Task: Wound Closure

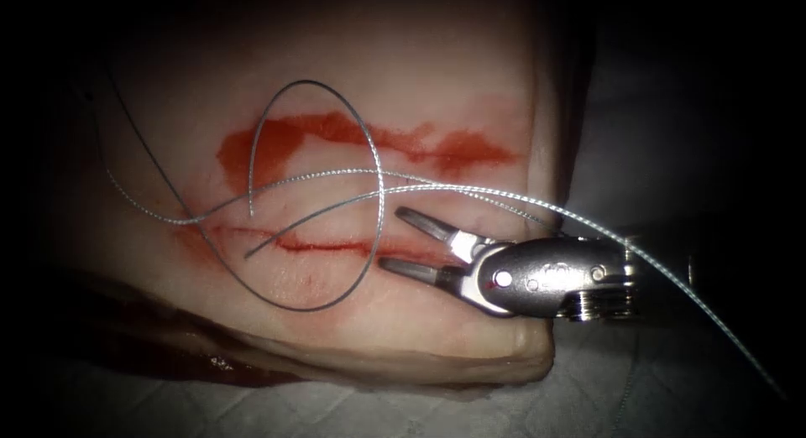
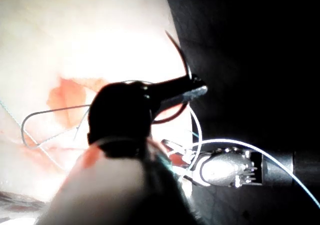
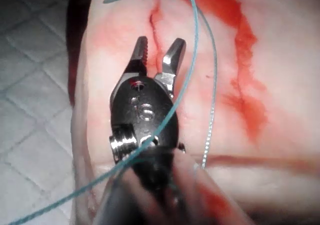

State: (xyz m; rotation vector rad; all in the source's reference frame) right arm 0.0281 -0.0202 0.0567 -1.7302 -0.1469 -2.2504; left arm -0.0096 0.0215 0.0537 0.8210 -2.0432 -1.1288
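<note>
My right tool (image 1: pixel 390 238) lies over the right end of the cut (image 1: pixel 323 247) with its jaws open and nothing between them. In the right wrist view the same open jaws (image 3: pixel 160 42) point at the cut (image 3: pixel 155 15), and thread (image 3: pixel 195 60) runs across the tool's body. In the left wrist view my left tool (image 2: pixel 200 90) is shut on the curved needle (image 2: pixel 179 52) near its middle, held in the air off the tissue's edge. Thread (image 1: pixel 470 190) loops loosely over the tissue (image 1: pixel 420 69) and crosses the cut.
A smear of red fluid (image 1: pixel 336 127) lies on the tissue above the cut. One strand of thread (image 1: pixel 714 316) trails off past the right tool. White quilted cloth (image 1: pixel 336 413) lies under the tissue, whose right edge (image 1: pixel 546 153) drops off near the right tool.
</note>
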